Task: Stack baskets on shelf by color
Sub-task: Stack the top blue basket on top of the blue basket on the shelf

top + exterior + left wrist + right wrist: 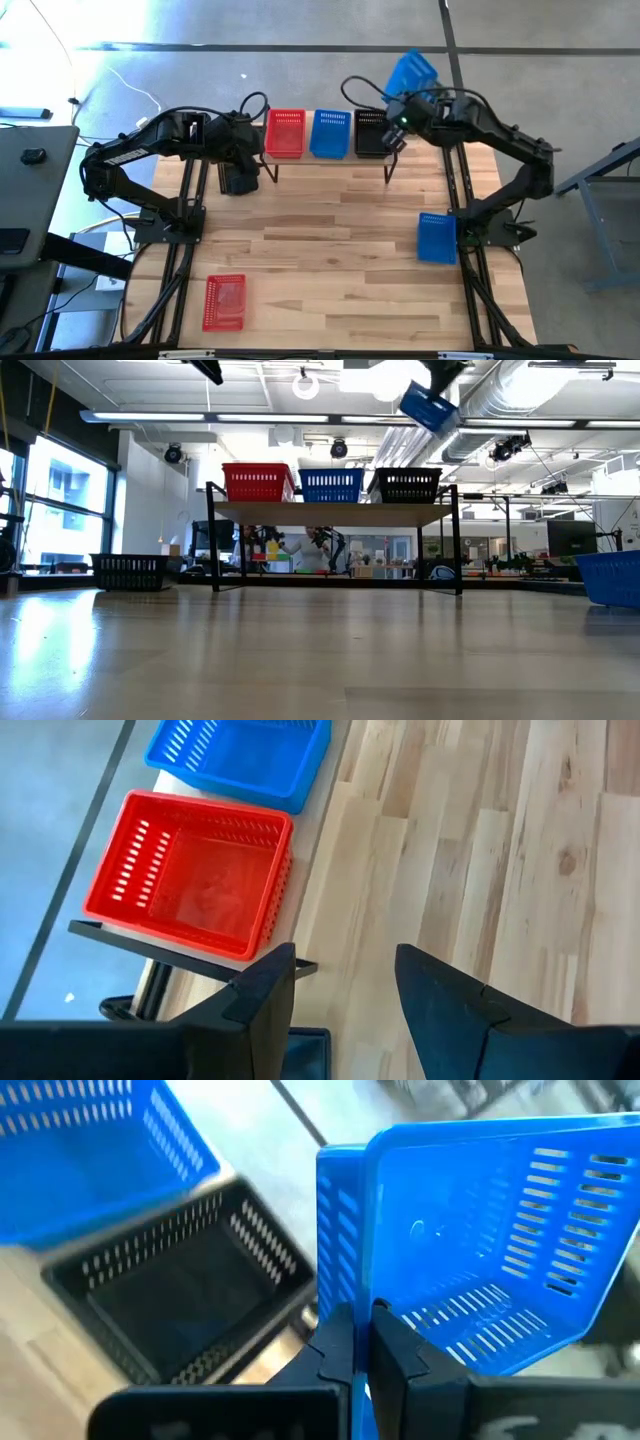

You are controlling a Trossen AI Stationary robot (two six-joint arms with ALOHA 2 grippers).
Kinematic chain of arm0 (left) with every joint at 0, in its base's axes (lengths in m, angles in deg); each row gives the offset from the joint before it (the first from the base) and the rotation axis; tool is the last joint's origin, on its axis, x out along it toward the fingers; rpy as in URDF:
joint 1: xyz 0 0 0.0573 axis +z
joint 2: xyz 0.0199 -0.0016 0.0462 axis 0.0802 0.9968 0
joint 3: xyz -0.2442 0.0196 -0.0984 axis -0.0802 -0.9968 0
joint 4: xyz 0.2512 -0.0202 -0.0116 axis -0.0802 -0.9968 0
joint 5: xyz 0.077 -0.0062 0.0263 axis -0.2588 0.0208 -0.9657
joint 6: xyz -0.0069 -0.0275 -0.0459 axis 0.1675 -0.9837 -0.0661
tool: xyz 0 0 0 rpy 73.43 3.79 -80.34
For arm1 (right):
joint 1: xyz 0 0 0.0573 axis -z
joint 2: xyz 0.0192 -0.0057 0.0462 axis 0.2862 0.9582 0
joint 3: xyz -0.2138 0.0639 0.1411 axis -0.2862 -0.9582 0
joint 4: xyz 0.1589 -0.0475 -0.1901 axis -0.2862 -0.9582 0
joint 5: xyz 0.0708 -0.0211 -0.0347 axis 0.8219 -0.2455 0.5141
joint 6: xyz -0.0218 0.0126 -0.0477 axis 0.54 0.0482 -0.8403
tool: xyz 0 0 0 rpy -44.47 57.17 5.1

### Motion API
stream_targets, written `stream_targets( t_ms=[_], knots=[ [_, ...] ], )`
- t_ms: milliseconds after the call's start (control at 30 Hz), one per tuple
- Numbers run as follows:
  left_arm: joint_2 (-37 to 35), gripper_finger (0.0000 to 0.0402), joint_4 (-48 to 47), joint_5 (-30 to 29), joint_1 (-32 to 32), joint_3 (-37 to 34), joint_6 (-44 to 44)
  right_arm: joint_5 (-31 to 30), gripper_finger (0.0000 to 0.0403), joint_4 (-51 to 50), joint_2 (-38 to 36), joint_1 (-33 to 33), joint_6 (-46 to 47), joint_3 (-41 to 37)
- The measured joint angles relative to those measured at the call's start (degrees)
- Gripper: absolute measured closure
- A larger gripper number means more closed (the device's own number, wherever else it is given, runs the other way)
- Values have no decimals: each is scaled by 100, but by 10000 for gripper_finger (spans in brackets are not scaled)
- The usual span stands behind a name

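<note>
A blue basket (411, 72) hangs tilted in the air above the far right end of the shelf (330, 160), its wall pinched between the clenched fingers of the right gripper (362, 1342). Below it, a red basket (285, 132), a second blue basket (331, 133) and a black basket (370, 135) stand in a row along the shelf plank. A third blue basket (436, 237) lies near the table's (340, 250) right edge, and another red basket (224, 301) lies near its front left corner. The left gripper (340, 990) hovers just beside the shelf's left end, fingers parted and holding nothing.
</note>
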Motion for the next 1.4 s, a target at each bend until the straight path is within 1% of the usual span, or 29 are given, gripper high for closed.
stream_targets(
  t_ms=[133,233,367,467,567,633,867,1000,1133,1400],
  knots=[
    [0,236,-4,0,0,0,-112,7,403,151,504,2,-766,666],
    [0,236,-5,0,0,0,-148,164,403,149,955,2,-1154,1226],
    [0,236,-95,-2,0,0,-148,512,403,45,1532,2,-1327,1891],
    [0,236,-209,-13,0,0,-110,730,403,-189,1908,-26,-1293,2309],
    [0,236,-310,-25,0,0,-107,1092,403,-245,2228,-89,-1196,2604],
    [0,236,-307,-28,0,0,-115,1323,403,-239,2408,-153,-1170,2716],
    [0,236,-307,-28,0,0,-104,1710,403,-197,2890,-353,-1141,2773],
    [0,236,-307,-35,0,0,-104,1765,403,-194,3070,-400,-1097,2771],
    [0,236,-307,-37,-1,0,-103,1983,403,-302,3160,-398,-847,2770],
    [0,236,-307,-50,0,0,-102,2076,403,-422,3207,-398,-808,2766]
  ],
)
